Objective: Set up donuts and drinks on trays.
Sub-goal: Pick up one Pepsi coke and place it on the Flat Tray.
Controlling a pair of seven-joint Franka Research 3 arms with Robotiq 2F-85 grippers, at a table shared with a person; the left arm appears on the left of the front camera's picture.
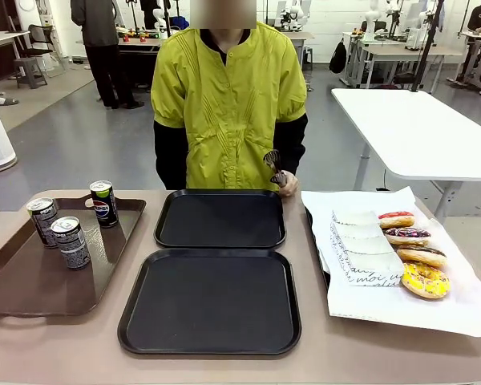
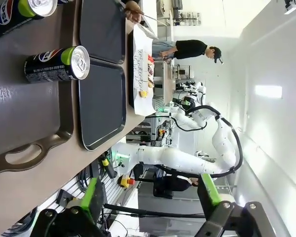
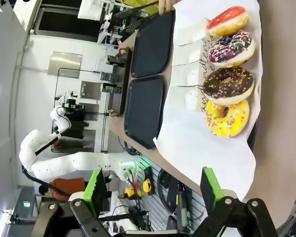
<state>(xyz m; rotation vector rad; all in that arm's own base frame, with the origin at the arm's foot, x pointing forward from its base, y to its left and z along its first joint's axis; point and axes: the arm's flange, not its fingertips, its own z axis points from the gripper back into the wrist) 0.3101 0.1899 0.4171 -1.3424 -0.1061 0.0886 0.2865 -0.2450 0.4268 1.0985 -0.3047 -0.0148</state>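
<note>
Tabletop (image 1: 80, 345) carried two black trays (image 1: 220, 218). Left gripper (image 2: 150, 191) was open, empty, cans (image 2: 56, 64) ahead beyond its fingers. Right gripper (image 3: 152, 183) was open, empty, four donuts (image 3: 228, 85) ahead on white paper (image 3: 207, 145).

Left end effector (image 2: 150, 195): black linkage body, green pads (image 2: 92, 196), silver screws at the joints. Right end effector (image 3: 153, 190): identical build. Left arm (image 3: 74, 164): white rounded links. Right arm (image 2: 177, 159): white, with a black cable (image 2: 240, 150) alongside. Person (image 1: 228, 104): yellow-green short-sleeved jacket over black long sleeves.
</note>
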